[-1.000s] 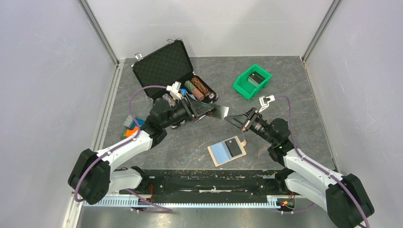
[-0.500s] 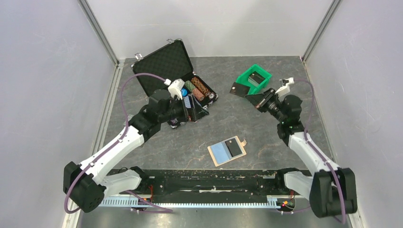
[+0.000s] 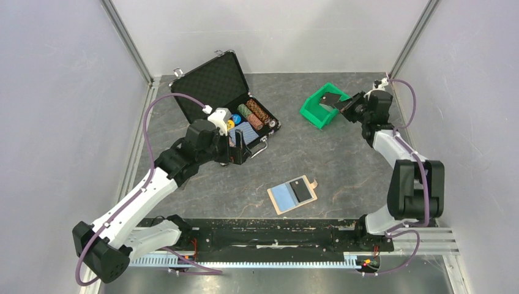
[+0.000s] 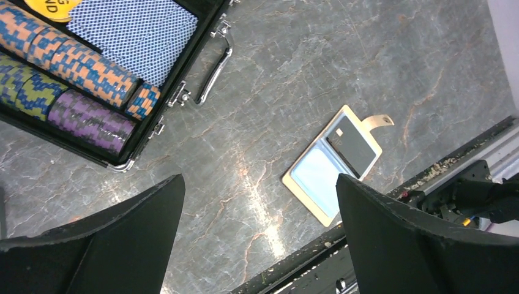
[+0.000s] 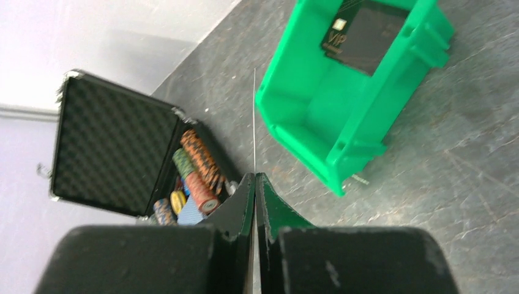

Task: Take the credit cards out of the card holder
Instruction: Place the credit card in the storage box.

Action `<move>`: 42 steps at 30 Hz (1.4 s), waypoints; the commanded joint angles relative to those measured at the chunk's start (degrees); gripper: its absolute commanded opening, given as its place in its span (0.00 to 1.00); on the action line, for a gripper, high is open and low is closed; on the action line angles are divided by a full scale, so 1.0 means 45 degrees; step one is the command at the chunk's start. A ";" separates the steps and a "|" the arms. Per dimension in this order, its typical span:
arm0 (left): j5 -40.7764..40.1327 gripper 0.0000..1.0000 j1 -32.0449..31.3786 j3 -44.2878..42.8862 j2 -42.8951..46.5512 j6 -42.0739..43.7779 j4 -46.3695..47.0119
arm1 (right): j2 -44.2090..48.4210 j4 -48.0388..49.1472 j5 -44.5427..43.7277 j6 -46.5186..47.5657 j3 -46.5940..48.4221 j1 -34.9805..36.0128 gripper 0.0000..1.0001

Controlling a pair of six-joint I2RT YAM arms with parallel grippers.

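Observation:
The tan card holder [image 3: 314, 182] lies spread flat at the table's near middle, in the left wrist view as the card holder [image 4: 378, 121]. A dark credit card [image 3: 300, 190] [image 4: 352, 144] lies on its right half and a light blue face [image 4: 317, 176] covers the left half. My left gripper [image 3: 242, 147] [image 4: 257, 236] hangs open and empty, high over bare table next to the black case. My right gripper [image 3: 344, 105] [image 5: 254, 177] is shut on a thin credit card [image 5: 254, 122], seen edge-on, beside the green bin [image 5: 318, 116].
The green bin [image 3: 311, 113] at the back right holds a dark card [image 5: 367, 37] marked VIP. An open black foam-lined case [image 3: 208, 82] with rolls of poker chips [image 4: 79, 64] and a blue patterned block [image 4: 134, 33] stands at the back left. Walls close off three sides.
The left gripper opened wider and drew back from the card towards the case. The right arm swung from the table's middle to the back right with the card, up to the green bin.

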State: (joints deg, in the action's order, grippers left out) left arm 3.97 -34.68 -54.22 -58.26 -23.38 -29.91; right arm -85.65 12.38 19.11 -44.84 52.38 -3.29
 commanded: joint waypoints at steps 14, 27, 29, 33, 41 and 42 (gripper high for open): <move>-0.0597 1.00 0.0041 0.0290 0.0877 0.0684 0.0299 | -0.4111 -0.0214 -0.2621 -0.1487 0.3156 -0.0069 0.00; -0.0473 1.00 0.0049 0.0426 0.1148 0.0698 0.0493 | -0.5397 0.0514 -0.2423 -0.2452 0.3784 -0.0070 0.00; -0.0487 1.00 0.0047 0.0446 0.1183 0.0684 0.0514 | -0.5511 0.0592 -0.2432 -0.2557 0.3829 -0.0070 0.00; -0.0455 1.00 0.0042 0.0446 0.1200 0.0666 0.0533 | -0.5500 0.0810 -0.2710 -0.2604 0.3720 -0.0070 0.00; -0.0526 1.00 0.0043 0.0484 0.1229 0.0663 0.0597 | -0.5897 0.1009 -0.2700 -0.2831 0.3952 -0.0036 0.00; -0.0530 1.00 0.0045 0.0480 0.1238 0.0663 0.0592 | -0.5937 0.1007 -0.2724 -0.2846 0.3975 -0.0031 0.00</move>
State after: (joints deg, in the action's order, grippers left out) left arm 1.87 -34.68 -52.10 -53.82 -22.85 -29.82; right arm -110.91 14.63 8.03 -56.62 67.55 -3.38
